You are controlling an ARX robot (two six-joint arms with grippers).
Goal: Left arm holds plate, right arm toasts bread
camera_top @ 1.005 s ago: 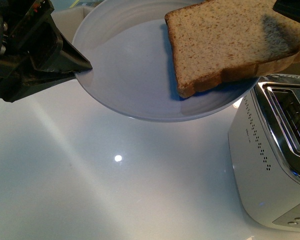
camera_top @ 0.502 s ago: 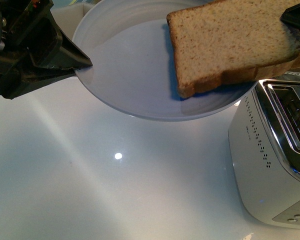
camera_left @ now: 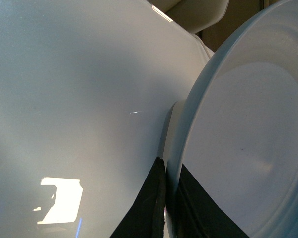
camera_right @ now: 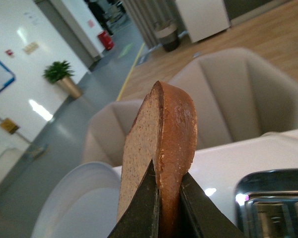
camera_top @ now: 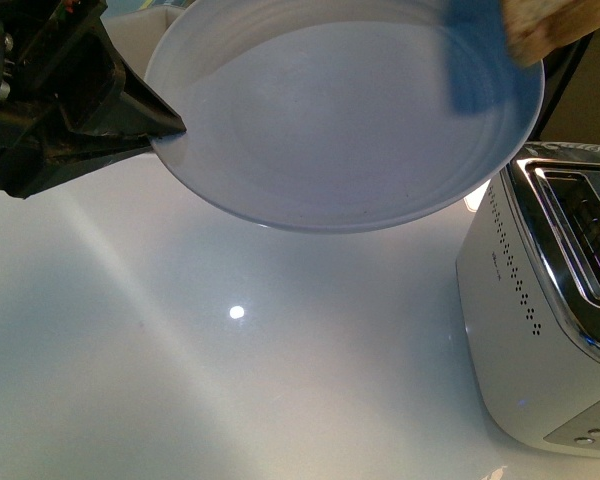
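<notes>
In the front view, the tilted plate (camera_top: 330, 130) is held at its 9 o'clock rim by the left gripper (camera_top: 170, 135). The white table (camera_top: 230, 380) spreads wide beneath it, and the toaster (camera_top: 550, 320) stands close by the rim at 4 o'clock. A blurred corner of the bread (camera_top: 550, 25) shows at 1 o'clock.

In the left wrist view, both fingers (camera_left: 144, 213) pinch the plate's rim between them.

In the right wrist view, the right gripper (camera_right: 168, 181) is clamped on the crust of the upright bread, with the toaster and plate on either side below it.
</notes>
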